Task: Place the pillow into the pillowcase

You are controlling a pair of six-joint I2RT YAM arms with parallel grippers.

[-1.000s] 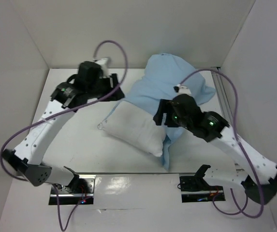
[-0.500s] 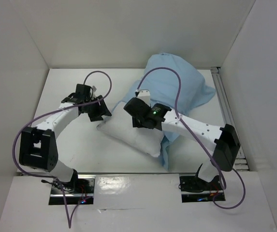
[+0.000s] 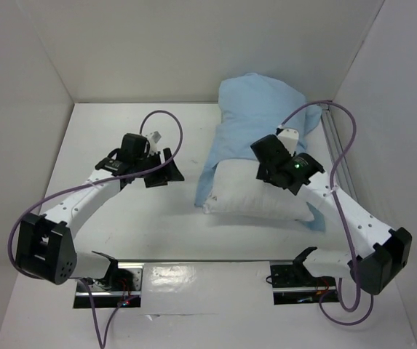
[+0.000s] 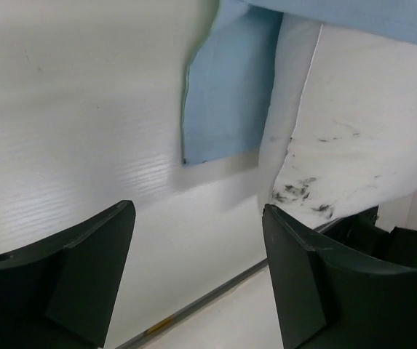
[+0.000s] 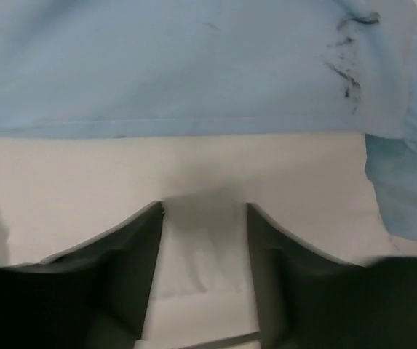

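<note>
The white pillow (image 3: 248,196) lies on the table with its far edge under the light blue pillowcase (image 3: 255,109), which is bunched against the back wall. My right gripper (image 3: 268,166) hovers above the pillow's top near the pillowcase's edge. In the right wrist view its jaws (image 5: 202,211) are open over the pillow (image 5: 193,163), with the pillowcase (image 5: 193,65) just beyond. My left gripper (image 3: 169,171) is open and empty over bare table, left of the pillow. The left wrist view shows a pillowcase corner (image 4: 226,87) and the smudged pillow (image 4: 354,138) ahead of the left gripper (image 4: 197,218).
White walls close in the table at the left, back and right. A metal rail (image 3: 339,156) runs along the right wall. Purple cables loop above both arms. The arm mounts (image 3: 299,280) sit at the front edge.
The right gripper has dragged the pillow to the right and turned it so it lies under the pillowcase's edge. The left gripper is now apart from the pillow's left end.
</note>
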